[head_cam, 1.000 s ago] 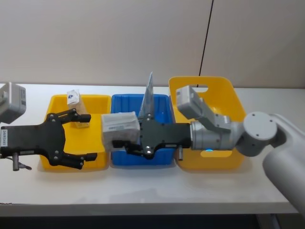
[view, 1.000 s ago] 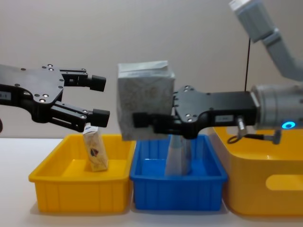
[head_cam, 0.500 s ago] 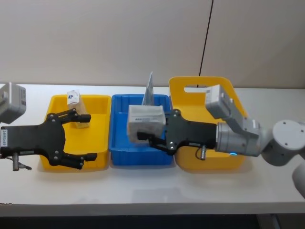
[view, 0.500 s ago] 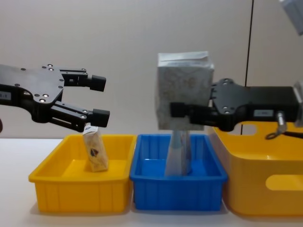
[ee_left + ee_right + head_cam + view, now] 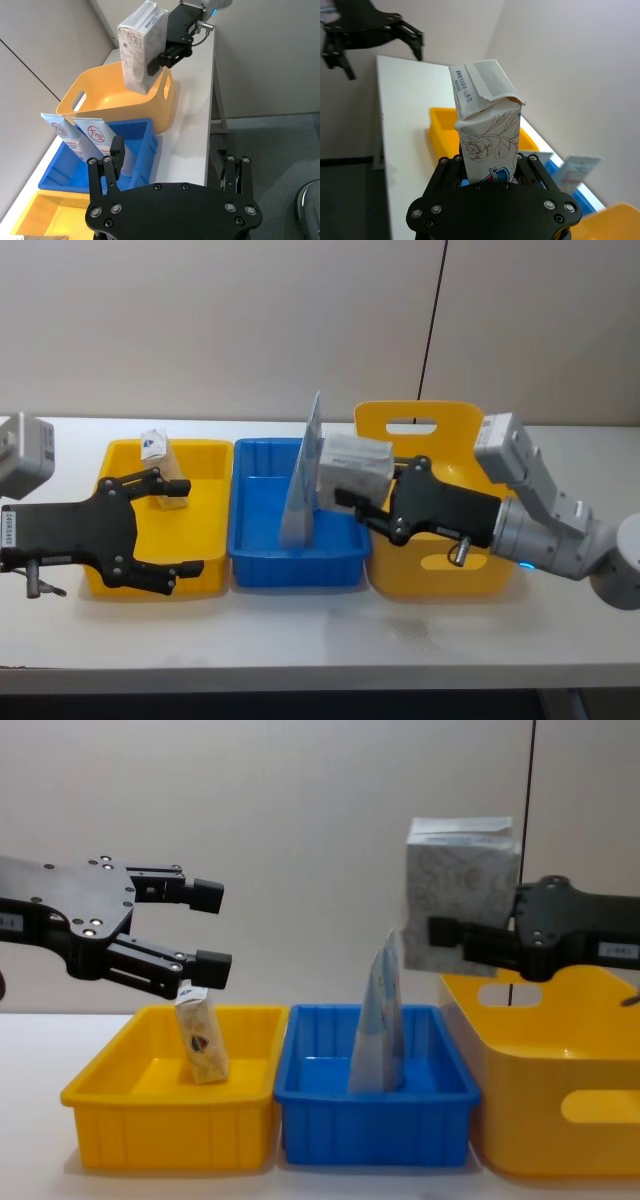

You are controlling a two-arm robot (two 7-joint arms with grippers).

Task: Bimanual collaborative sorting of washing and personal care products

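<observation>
Our right gripper (image 5: pixel 355 502) was clamped on the silver-grey pack (image 5: pixel 352 465), aloft over the left rim of the big yellow basket (image 5: pixel 420 412). We judged it should clear that rim and sink low before letting go. Our left gripper (image 5: pixel 188 526) hung spread open, empty, over the left yellow bin (image 5: pixel 120 450).

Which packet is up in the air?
The silver-grey boxy pack, clamped in the right pincer; the tan pack stands in a yellow tray, the blue pouches in the blue tray.

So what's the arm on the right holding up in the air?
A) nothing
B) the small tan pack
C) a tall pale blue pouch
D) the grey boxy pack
D: the right arm's jaws clamp the grey boxy pack, while the pale blue pouches stand in the blue bin.
</observation>
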